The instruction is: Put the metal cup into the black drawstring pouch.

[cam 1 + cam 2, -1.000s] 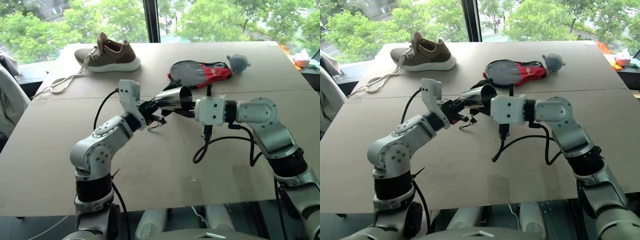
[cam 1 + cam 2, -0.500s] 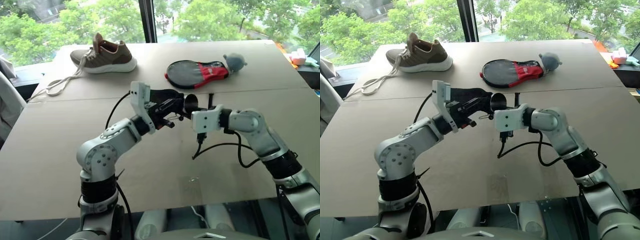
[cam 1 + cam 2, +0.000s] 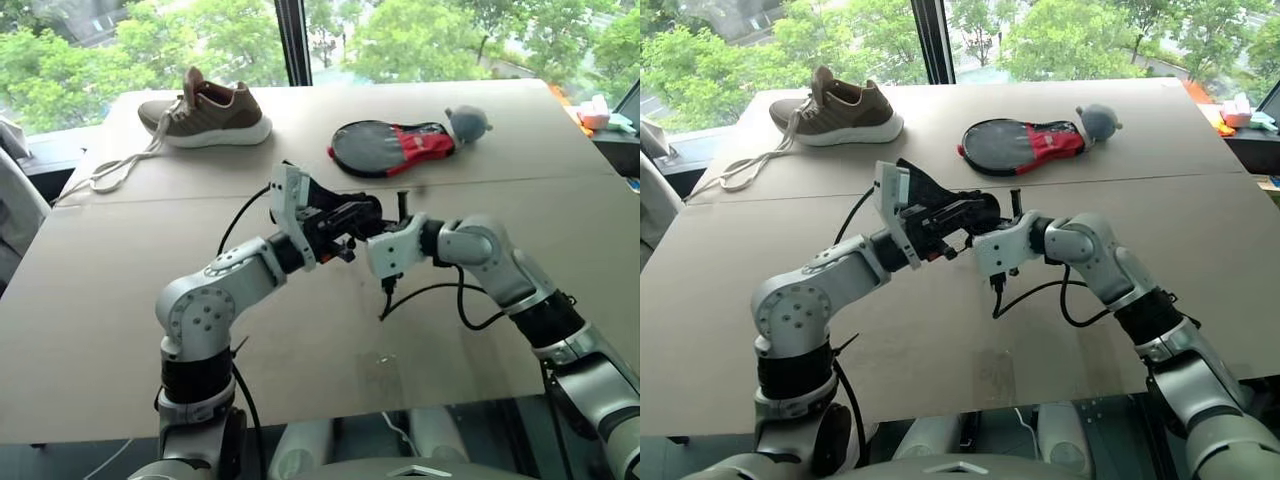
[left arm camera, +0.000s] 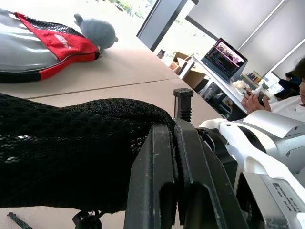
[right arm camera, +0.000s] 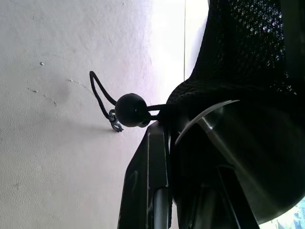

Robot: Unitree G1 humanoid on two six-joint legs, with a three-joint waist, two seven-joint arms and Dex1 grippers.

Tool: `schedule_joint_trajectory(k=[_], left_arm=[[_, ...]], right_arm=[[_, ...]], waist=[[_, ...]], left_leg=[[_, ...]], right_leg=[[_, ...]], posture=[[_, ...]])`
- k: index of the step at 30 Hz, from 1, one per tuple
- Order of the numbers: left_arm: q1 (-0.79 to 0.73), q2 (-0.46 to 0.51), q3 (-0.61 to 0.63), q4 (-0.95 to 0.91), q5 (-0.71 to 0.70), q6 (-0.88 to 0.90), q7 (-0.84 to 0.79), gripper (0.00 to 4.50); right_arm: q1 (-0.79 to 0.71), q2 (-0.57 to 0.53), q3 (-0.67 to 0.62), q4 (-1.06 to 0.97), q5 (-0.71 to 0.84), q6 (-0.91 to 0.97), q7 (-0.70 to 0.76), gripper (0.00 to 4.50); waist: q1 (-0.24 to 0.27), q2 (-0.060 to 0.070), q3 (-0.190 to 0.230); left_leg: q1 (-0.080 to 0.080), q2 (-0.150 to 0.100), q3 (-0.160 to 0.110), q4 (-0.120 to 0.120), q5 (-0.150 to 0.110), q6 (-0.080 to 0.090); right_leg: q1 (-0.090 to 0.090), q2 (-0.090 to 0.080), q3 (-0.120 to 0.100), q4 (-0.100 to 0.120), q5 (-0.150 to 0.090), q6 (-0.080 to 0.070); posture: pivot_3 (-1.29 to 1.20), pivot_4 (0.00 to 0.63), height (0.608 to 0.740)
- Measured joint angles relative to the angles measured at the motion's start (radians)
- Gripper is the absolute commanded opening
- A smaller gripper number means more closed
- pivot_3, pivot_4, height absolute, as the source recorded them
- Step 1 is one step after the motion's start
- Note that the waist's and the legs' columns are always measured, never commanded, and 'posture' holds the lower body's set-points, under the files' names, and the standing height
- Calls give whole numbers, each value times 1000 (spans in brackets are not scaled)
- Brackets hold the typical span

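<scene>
The metal cup (image 5: pixel 248 157) is held by the right end effector (image 5: pixel 190 191), whose two black fingers are closed on its wall. In the right wrist view the shiny rim of the cup is already under the black mesh, so the cup is at least partly inside the mouth of the black drawstring pouch (image 3: pixel 335 210). How deep it sits I cannot tell.

The pouch hangs in the air above the middle of the tabletop (image 3: pixel 120 290), between the two arms. The left end effector (image 4: pixel 174 157) has its fingers pressed together on the edge of the pouch fabric, as the left wrist view shows. The two end effectors meet at the pouch, very close to each other, the left one coming from the left and the right one from the right. A thin dark cord with a round black toggle (image 5: pixel 130 110) hangs from the pouch opening, just beside the fingers of the right end effector.

At the far side of the tabletop lie a brown sneaker (image 3: pixel 208 110) with long white laces, a black-and-red paddle-shaped case (image 3: pixel 395 147), and just beside the case a small grey plush toy (image 3: pixel 468 123). All three are well apart from the pouch.
</scene>
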Motion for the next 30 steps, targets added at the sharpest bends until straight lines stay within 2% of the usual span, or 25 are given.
schedule_joint_trajectory(k=[2,6,10,15,22,27,28,30], left_arm=[[3,1,-1,0,-2,0,0,0],[3,6,0,-2,-6,-7,2,0],[6,36,5,-32,-42,-12,-8,0],[10,94,4,-29,-57,-12,-41,0],[10,105,1,-12,-70,-15,-64,0],[10,113,0,-10,-94,-16,-82,0],[8,116,0,-7,-100,-16,-83,0],[-2,115,5,3,-127,-16,-81,0]], right_arm=[[32,54,-32,0,62,62,-1,85],[105,256,-155,-33,298,315,-41,85],[133,383,-340,-103,590,539,-87,85],[185,451,-503,-189,924,812,-147,85],[186,515,-664,-201,1311,1095,-305,85],[154,537,-735,-181,1511,1195,-434,85],[147,526,-732,-181,1524,1204,-436,85],[144,441,-648,-198,1444,1163,-374,85]], waist=[[1,-1,0],[-1,0,0],[4,0,0],[-1,1,0],[-3,1,0],[-4,1,1],[-4,1,1],[-4,1,1]], left_leg=[[0,0,-1,0,0,0],[0,1,-1,0,0,0],[0,0,-3,0,0,0],[0,0,-2,-2,0,0],[0,0,-2,-3,-1,3],[0,0,-1,-3,-2,3],[0,0,-1,-3,-2,3],[0,-1,-1,-3,-2,4]], right_leg=[[0,0,0,0,0,0],[-1,0,1,1,0,0],[0,0,0,1,0,0],[-1,0,0,1,0,-1],[-2,1,0,1,0,-1],[-2,1,1,1,0,-1],[-2,1,1,1,0,-1],[-2,1,0,1,0,0]], posture=[[0,150,736],[0,150,736],[0,150,736],[0,150,736],[0,150,736],[0,150,736],[0,150,736],[0,150,736]])
